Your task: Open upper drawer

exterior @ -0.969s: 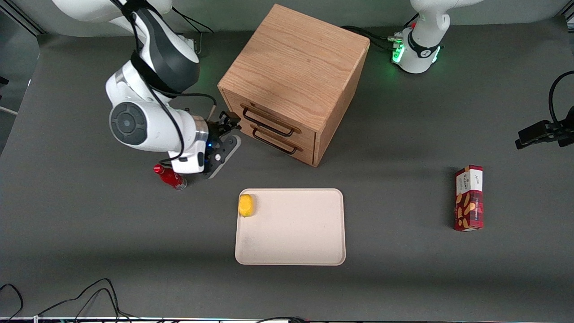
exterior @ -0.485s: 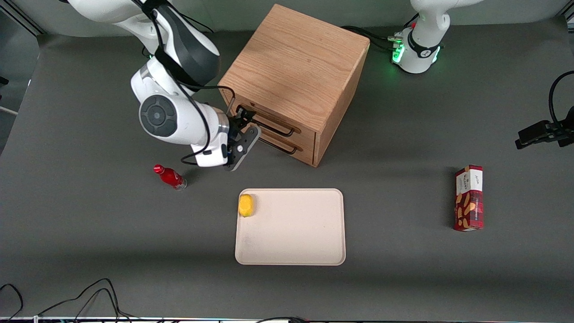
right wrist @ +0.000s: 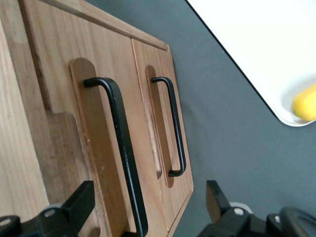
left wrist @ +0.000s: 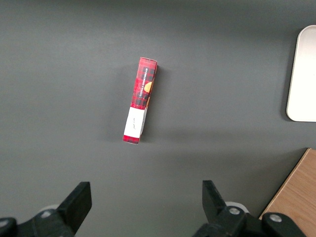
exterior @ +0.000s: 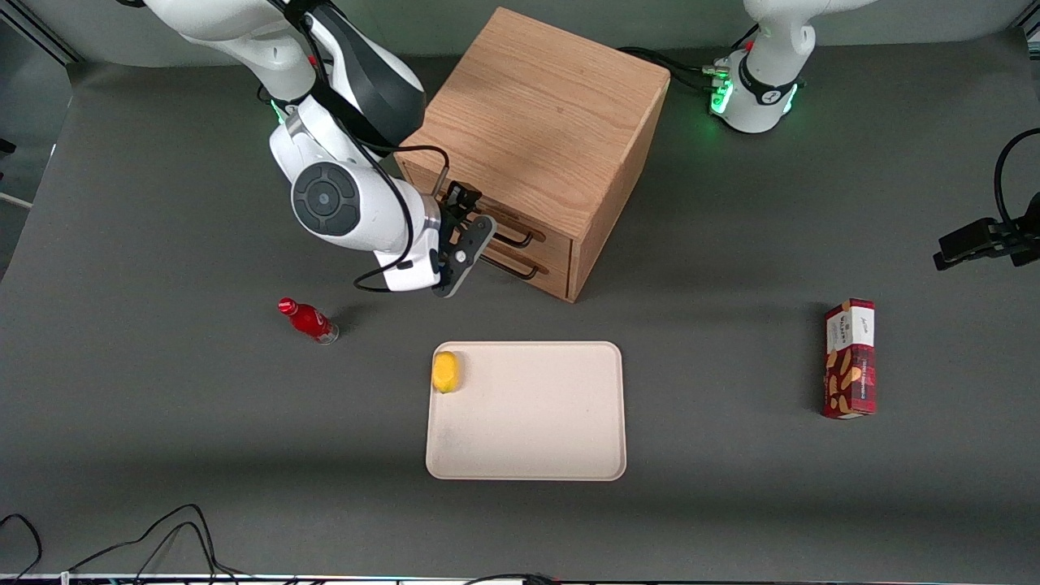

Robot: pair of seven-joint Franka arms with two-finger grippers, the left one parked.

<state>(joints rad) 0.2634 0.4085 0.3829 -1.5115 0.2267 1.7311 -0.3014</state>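
Observation:
The light oak cabinet (exterior: 536, 114) stands at the back of the table, both drawers shut. The upper drawer (exterior: 546, 240) has a long black wire handle (exterior: 520, 239); the arm hides most of it in the front view. My right gripper (exterior: 465, 207) is open, right in front of the upper drawer. In the right wrist view the gripper (right wrist: 147, 197) straddles the upper drawer's handle (right wrist: 121, 143) without touching it, and the upper drawer's front (right wrist: 64, 98) fills the space ahead. The lower drawer (right wrist: 148, 98) and its handle (right wrist: 178, 133) lie beside it.
A beige tray (exterior: 528, 439) holding a yellow fruit (exterior: 445, 371) lies nearer the front camera than the cabinet. A red bottle (exterior: 309, 320) lies toward the working arm's end. A red snack box (exterior: 850, 358) lies toward the parked arm's end. Cables run along the front edge.
My right gripper has moved from beside the red bottle up and across to the upper drawer's front. The bottle is now uncovered. The drawers have not moved.

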